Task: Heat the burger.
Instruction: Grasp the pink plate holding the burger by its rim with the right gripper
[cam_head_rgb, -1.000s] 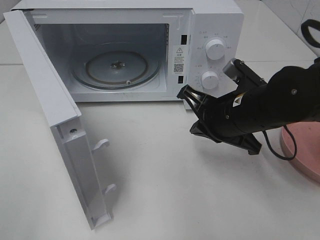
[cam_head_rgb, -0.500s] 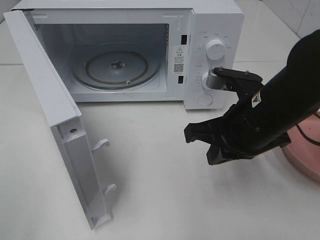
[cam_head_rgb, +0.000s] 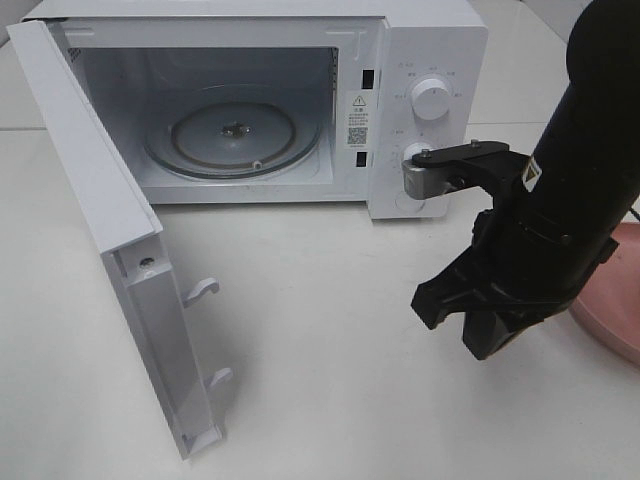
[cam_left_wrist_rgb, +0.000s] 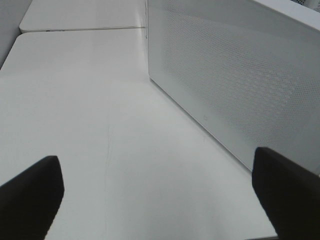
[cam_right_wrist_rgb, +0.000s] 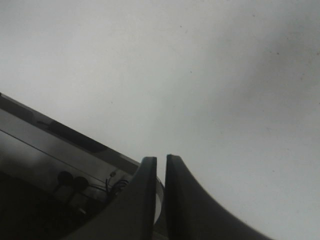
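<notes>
Now the right end effector (cam_right_wrist_rgb: 161, 159) (nearly clenched, empty) has swung away from the microwave (cam_head_rgb: 430, 50), pointing downward.

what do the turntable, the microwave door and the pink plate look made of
Turntable: clear glass, it seems; see-through and glossy, with the hub showing through it.
Door: white moulded plastic on its inner side, smooth satin, latch hooks formed in one piece.
Plate: pink, matte; ceramic or plastic, cannot tell.

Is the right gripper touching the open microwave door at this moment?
Apart. The exterior high view shows a wide stretch of table between the right gripper and the open microwave door.
</notes>
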